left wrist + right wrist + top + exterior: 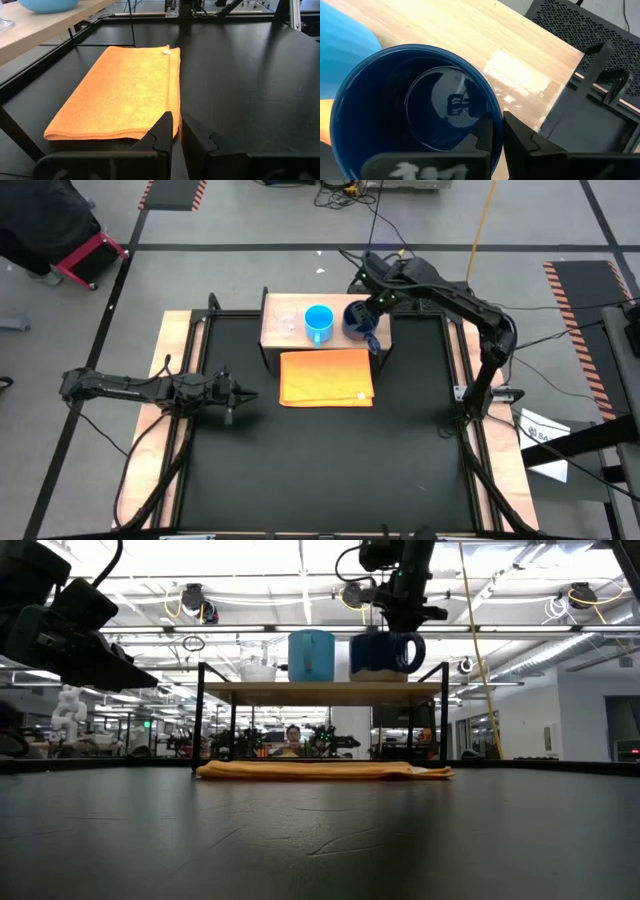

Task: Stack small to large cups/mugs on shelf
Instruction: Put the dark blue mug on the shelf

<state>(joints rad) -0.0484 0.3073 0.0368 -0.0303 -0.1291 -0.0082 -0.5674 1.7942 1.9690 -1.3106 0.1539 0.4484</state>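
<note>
On the light-wood shelf (275, 340) stand three vessels in a row: a tiny clear glass cup (289, 322) at the left, a light-blue mug (318, 321) in the middle and a dark-blue mug (356, 320) at the right. The dark-blue mug's handle (415, 652) points toward the table's right. My right gripper (497, 120) comes down over the dark-blue mug (385, 655) and is shut on it. My left gripper (243, 394) is shut and empty, low over the table, left of the orange cloth (327, 377). My right gripper holds the dark-blue mug by its rim (492, 107), one finger (484, 134) inside the mug and one (522, 140) outside. The fingers come from above, pointing down. The mug is upright, and its base seems to rest on the shelf board (320, 690).
The folded orange cloth (120, 95) lies flat on the black table just in front of the shelf. The shelf's black frame legs (201, 720) stand at its corners. Bare black table (330, 470) lies toward the near edge. A person shows far off behind the shelf (292, 737).
</note>
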